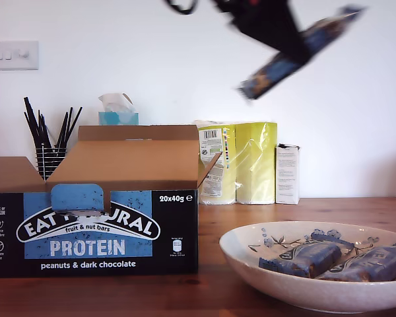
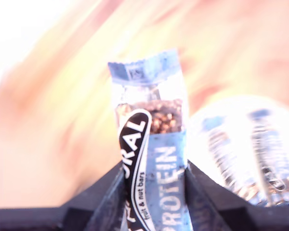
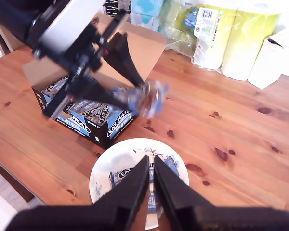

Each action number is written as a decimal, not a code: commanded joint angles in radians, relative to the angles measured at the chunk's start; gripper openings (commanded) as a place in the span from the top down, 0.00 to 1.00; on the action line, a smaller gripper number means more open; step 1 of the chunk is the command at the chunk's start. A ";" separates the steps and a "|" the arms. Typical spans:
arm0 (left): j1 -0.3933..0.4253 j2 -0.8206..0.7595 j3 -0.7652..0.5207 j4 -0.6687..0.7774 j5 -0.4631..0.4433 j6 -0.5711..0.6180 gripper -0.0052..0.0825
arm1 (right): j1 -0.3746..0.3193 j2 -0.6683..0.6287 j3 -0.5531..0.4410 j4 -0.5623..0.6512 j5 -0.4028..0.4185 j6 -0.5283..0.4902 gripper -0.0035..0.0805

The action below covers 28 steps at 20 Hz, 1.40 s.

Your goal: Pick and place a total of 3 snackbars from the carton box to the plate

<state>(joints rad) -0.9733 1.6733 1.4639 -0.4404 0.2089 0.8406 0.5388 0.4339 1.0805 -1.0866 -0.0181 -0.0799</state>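
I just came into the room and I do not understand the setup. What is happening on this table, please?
My first claw holds one snack bar high in the air, above the table, carrying it from the carton box toward the plate. Two bars already lie in the plate. My second claw is shut and holds nothing, above the plate. More bars are in the box.

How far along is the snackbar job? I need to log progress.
Two snackbars already lie in the plate. My first gripper holds a third snackbar in the air, above the plate. Left: set it down. My second gripper is shut and empty.
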 commanded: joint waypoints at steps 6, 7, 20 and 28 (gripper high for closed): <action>-0.051 0.165 -0.017 0.038 0.045 0.474 0.73 | 0.004 -0.035 -0.014 -0.023 0.001 -0.026 0.97; -0.051 0.188 -0.017 0.040 0.043 0.526 0.73 | 0.004 -0.037 -0.014 -0.024 0.002 -0.026 0.97; -0.026 0.353 -0.017 -0.017 0.044 0.600 0.69 | 0.004 -0.042 -0.014 -0.172 -0.079 -0.013 0.97; -0.013 0.365 -0.017 -0.074 0.090 0.599 0.66 | 0.004 -0.042 -0.014 -0.168 -0.080 -0.006 0.97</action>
<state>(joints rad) -0.9855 2.0193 1.4612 -0.5064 0.2810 1.4395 0.5392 0.4015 1.0794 -1.2594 -0.0952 -0.0940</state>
